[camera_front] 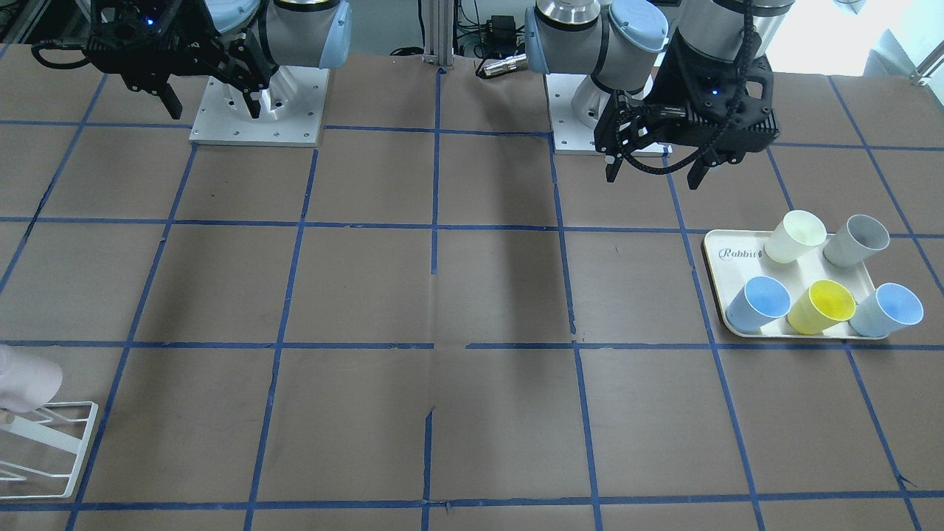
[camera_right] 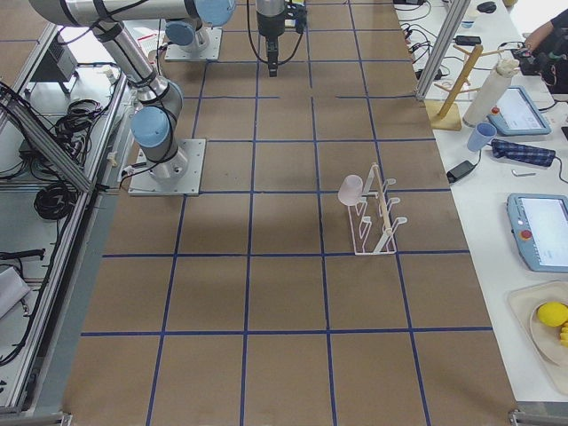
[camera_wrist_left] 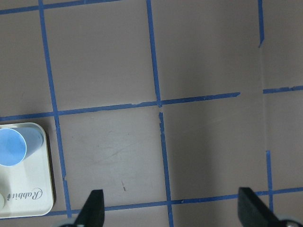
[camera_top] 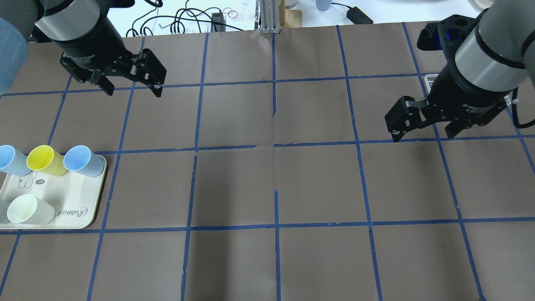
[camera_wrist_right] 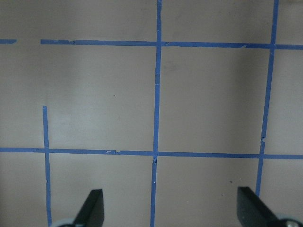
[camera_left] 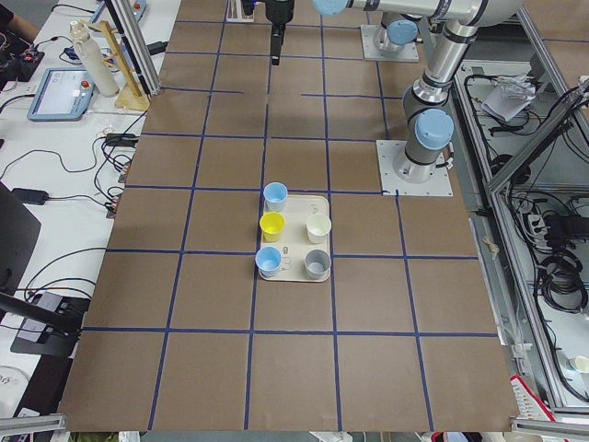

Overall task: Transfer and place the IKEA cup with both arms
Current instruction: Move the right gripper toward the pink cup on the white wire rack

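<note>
The IKEA cup (camera_right: 352, 188) sits tilted at the top of a white wire rack (camera_right: 380, 222), at 8 o'clock in the front-facing view, well apart from both grippers. The left gripper (camera_top: 133, 92) and right gripper (camera_top: 423, 136) hover above the taped table (camera_top: 317, 184), jaws apart and holding nothing. At 4 o'clock a tray (camera_front: 730, 267) carries 5 cups: 2 light blue cups (camera_front: 759, 304), a yellow cup (camera_front: 820, 306), a cream cup (camera_front: 795, 236) and a grey cup (camera_front: 855, 240).

Overhead and front cameras face each other, both showing the tray (camera_front: 731, 270).
</note>
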Controlling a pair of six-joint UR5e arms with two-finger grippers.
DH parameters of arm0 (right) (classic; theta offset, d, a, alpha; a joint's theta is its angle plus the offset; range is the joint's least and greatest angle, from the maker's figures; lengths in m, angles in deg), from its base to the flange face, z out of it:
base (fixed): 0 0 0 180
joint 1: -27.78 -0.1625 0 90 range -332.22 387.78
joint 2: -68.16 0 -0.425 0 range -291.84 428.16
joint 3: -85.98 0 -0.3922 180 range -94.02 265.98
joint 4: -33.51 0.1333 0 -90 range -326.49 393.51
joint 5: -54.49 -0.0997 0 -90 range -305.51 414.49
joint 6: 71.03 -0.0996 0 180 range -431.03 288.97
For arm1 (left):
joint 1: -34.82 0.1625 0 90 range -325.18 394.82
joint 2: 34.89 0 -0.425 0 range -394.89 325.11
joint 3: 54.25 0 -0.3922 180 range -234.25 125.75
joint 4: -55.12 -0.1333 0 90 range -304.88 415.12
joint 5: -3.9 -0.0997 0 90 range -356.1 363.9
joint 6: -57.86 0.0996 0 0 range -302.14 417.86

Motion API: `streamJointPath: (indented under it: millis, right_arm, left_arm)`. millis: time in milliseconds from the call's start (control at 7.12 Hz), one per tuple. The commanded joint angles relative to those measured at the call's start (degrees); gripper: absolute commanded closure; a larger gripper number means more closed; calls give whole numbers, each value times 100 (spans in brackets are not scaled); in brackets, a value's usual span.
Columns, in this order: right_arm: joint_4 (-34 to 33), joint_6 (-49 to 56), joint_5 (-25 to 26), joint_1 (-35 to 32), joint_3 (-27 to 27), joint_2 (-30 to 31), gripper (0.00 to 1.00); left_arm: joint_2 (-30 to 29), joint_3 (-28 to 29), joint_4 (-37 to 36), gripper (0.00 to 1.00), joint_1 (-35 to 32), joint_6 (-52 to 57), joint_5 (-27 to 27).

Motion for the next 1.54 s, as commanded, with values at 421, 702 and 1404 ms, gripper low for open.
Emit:
streamJointPath:
  millis: [421,702,1404]
  right_arm:
    - [-95,232,-61,928,29,-69,0]
    - [-463,879,-27,1325,29,-279,0]
    - [-1693,2785,-26,2362,38,-1227,0]
  left_arm:
    - [10,-5,9,0,-1,0,24]
    - [-8,-5,0,0,-1,0,24]
    - [-34,-5,0,0,-1,0,59]
